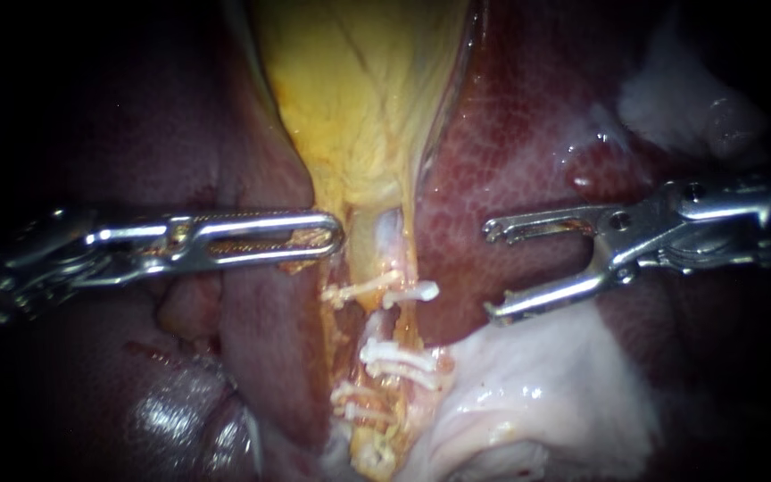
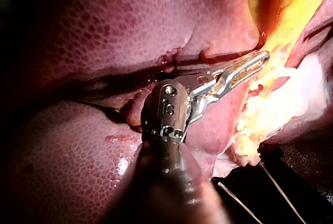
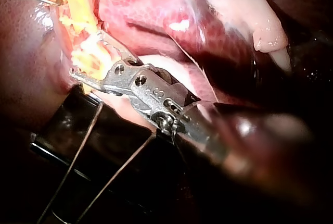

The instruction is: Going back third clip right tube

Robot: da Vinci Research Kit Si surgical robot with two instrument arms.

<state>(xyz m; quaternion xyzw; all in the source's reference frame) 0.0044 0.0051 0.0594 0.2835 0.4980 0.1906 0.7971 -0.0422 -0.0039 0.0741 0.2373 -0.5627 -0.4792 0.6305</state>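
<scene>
The yellow gallbladder narrows downward into pale tubes. Several white clips cross them: an upper pair, a lower pair and more below. I cannot tell which tube each clip holds. My left instrument comes in level from the left, its jaws shut on the yellow tissue at the gallbladder's neck; the left wrist view shows the same grip. To the right of the tubes and clear of them, my right instrument has its jaws wide open and empty, as the right wrist view also shows.
Dark red liver lies on both sides of the gallbladder. Pale, wet fatty tissue sits under the right instrument's lower jaw, and another pale lump lies above its shaft. A dark base with thin wires shows beneath the organ.
</scene>
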